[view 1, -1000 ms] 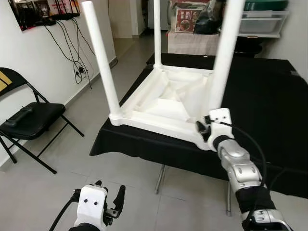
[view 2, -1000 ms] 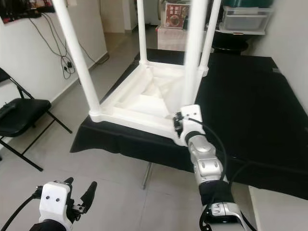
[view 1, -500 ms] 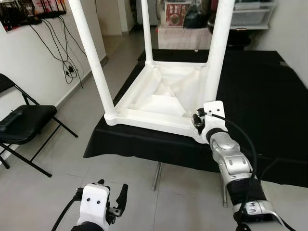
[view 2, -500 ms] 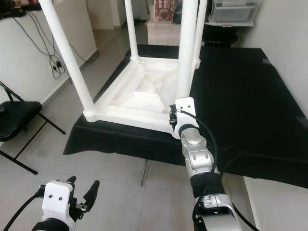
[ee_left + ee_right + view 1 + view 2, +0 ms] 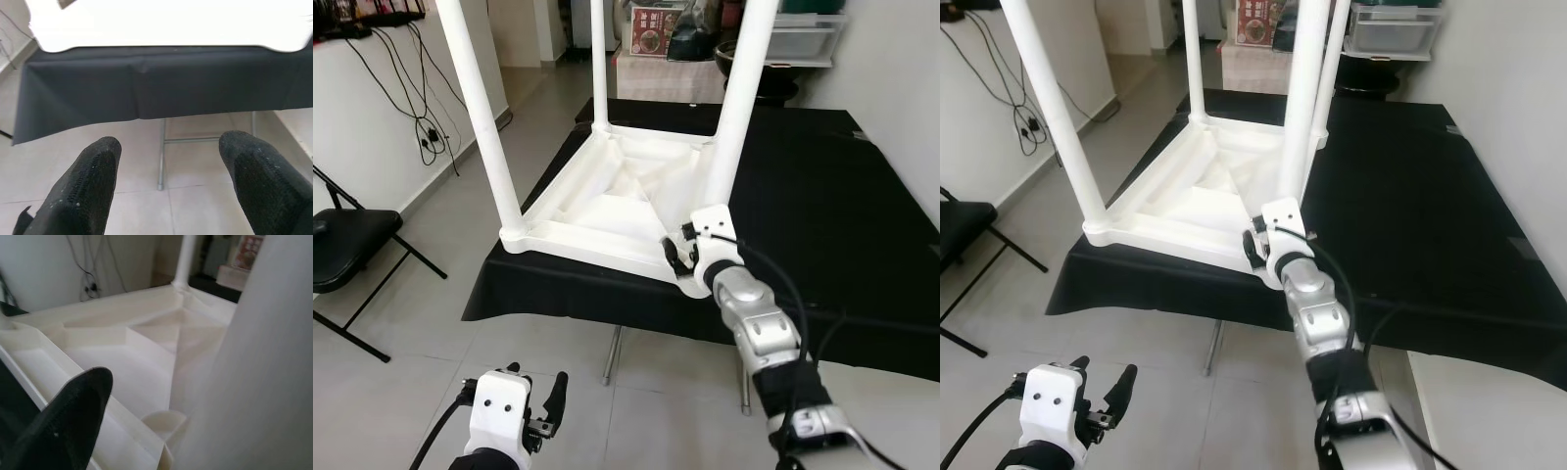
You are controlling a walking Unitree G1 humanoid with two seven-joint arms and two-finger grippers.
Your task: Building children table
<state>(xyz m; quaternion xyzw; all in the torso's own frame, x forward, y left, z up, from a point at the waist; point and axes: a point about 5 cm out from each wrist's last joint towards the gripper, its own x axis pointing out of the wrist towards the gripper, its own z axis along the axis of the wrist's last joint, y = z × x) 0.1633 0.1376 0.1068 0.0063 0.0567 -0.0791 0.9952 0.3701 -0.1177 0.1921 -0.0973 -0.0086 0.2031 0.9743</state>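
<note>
on top of the black table [image 5: 822, 186] in front of you sits the white children table [image 5: 617, 201], turned upside down with its legs pointing up. you can see a far leg [image 5: 598, 64] at about 12 o'clock, a left leg [image 5: 480, 117] at about 10 o'clock, and the near right leg [image 5: 734, 103] at about 1 o'clock, right by your working arm. your right gripper [image 5: 677, 257] is at the near right corner of the white top, just beside the bottom of that near right leg. in the right wrist view one black finger [image 5: 63, 421] sits over the white rim while the leg stands very close on the other side, so the fingers look spread, with nothing squeezed between them that you can see. your left gripper [image 5: 543, 416] is held at about table height at about 7 o'clock, fingers [image 5: 83, 191] held apart, doing no work. it looks like the legs are all standing in their holes, so the step in hand seems to be checking or pushing that last leg tight. next you likely need to close on the leg near its bottom and press it straight down, keeping it upright. go slow, because the white top sits close to the black table's edge and could slide. a folding chair [image 5: 342, 250] stands off at 9 o'clock, well apart.
</note>
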